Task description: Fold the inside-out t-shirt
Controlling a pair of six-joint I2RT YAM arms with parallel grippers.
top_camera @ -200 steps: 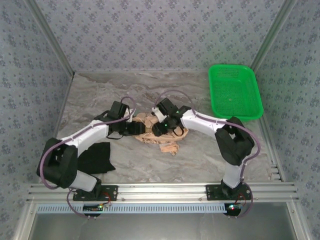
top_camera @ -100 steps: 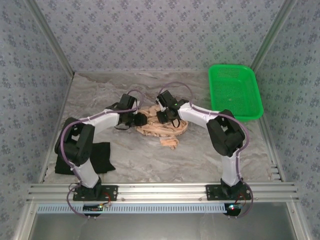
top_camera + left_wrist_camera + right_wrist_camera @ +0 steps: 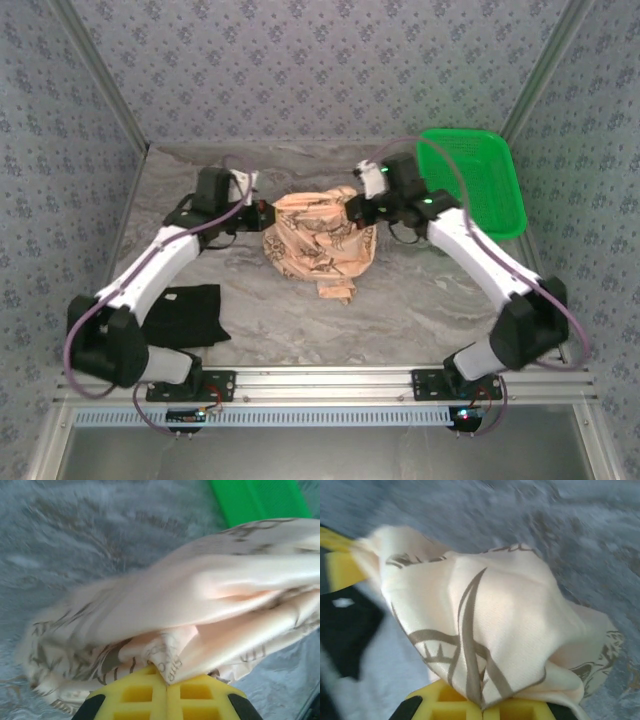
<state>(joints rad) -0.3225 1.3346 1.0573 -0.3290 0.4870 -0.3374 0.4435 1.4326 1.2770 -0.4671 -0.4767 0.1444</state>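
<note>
Fingers point(image 3: 137, 694) of the left gripper point(image 3: 264, 212) and right gripper point(image 3: 352, 209) are clamped on opposite edges of the shirt point(image 3: 318, 240), which is bunched between them.

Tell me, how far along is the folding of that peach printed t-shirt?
Done: the peach-tan printed fabric t-shirt is grasped. In hand: the left gripper and right gripper pinch opposite edges, holding it up, bunched. Left: spreading it flat on the grey marbled table and every fold.

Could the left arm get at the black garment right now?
Probably not yet: the left claw is shut on the t-shirt. The black garment lies uncovered near that arm's base, so only the grip seems in the way.
</note>
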